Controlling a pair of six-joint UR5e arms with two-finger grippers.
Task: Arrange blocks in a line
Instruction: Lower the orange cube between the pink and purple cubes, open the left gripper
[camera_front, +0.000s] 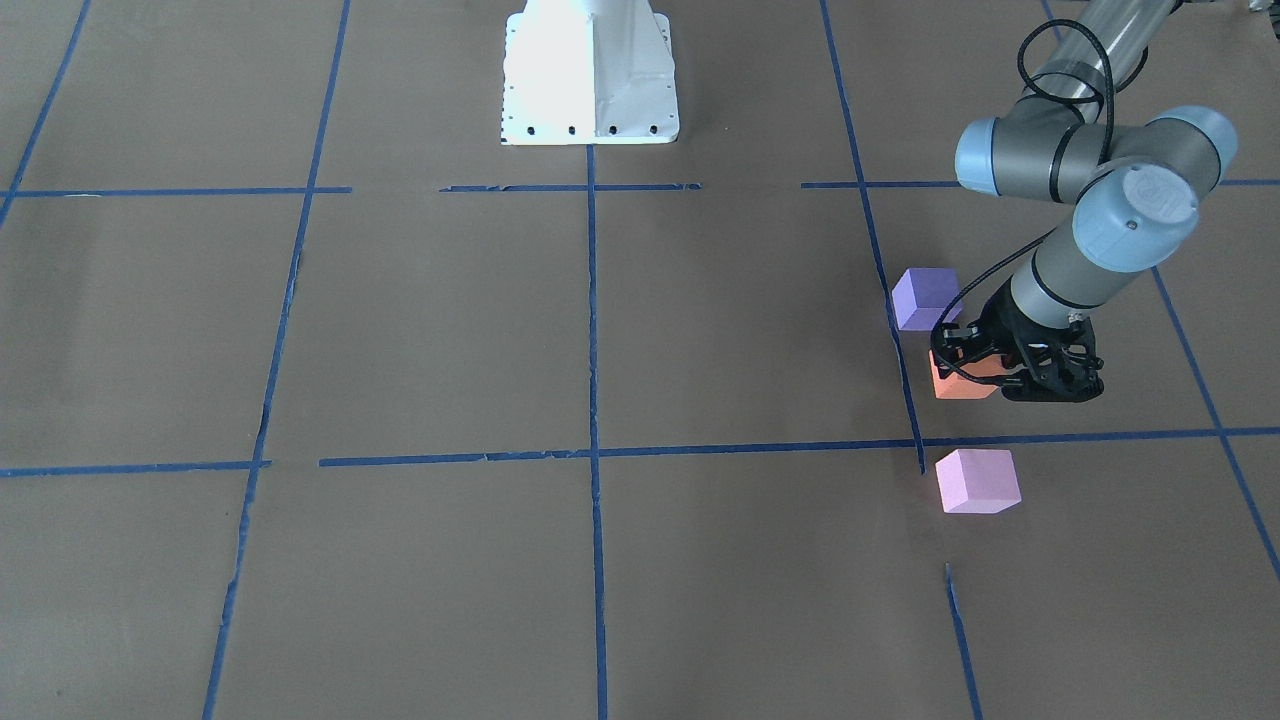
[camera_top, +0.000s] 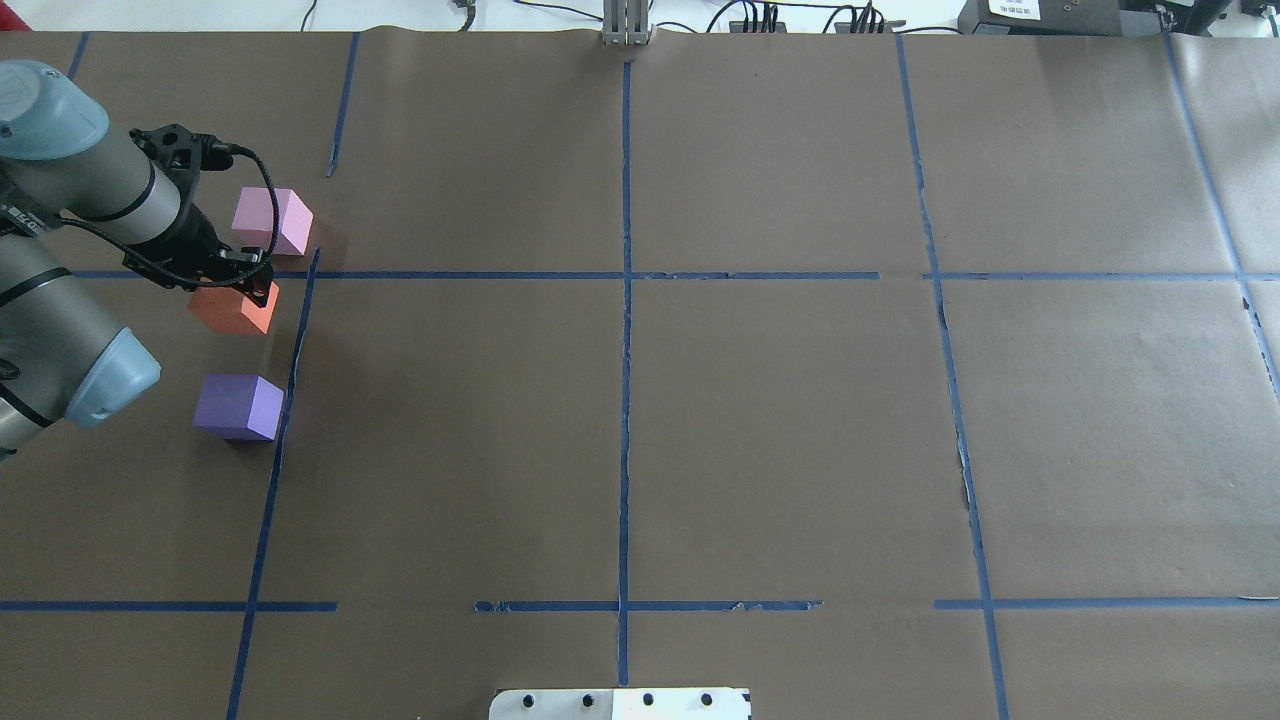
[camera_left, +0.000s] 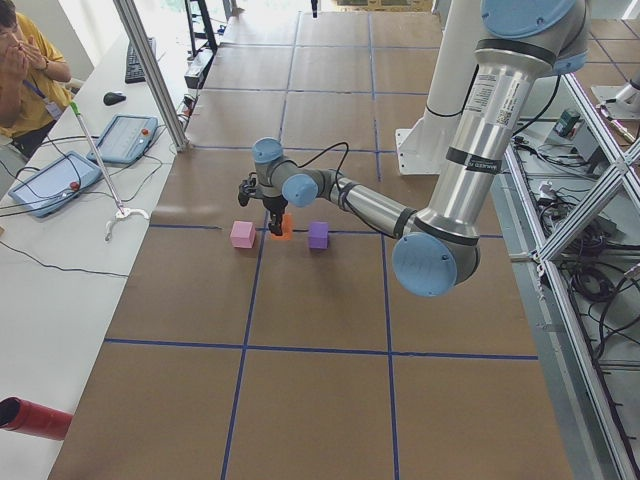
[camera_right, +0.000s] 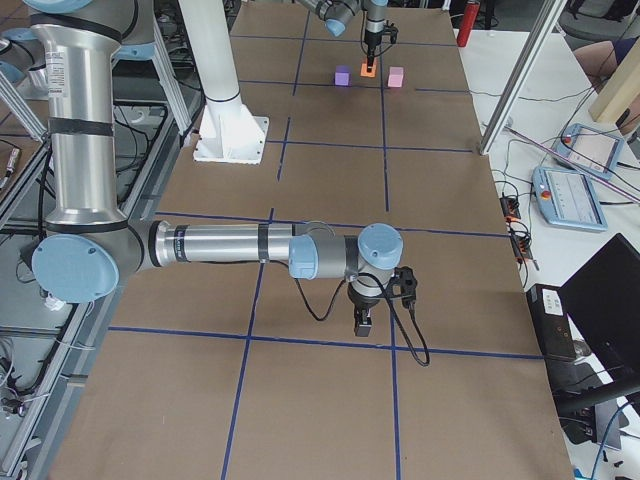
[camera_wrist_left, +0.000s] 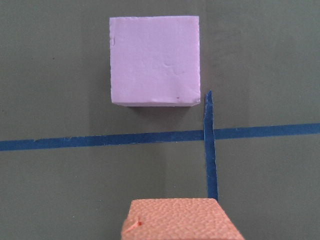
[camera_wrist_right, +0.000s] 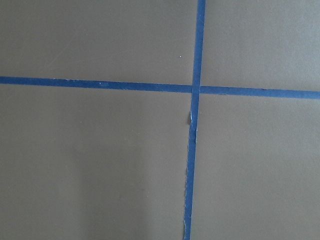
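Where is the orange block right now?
Overhead view, far left: the orange block is between the pink block and purple block, under the left hand.

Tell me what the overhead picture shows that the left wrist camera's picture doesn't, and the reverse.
Only the overhead view shows the purple block, the left tool at the orange block, and the wide brown table. Only the wrist view shows close detail: the orange block's pebbly surface and small marks on the pink block. Both show the orange and pink blocks with a line of blue tape running between them.
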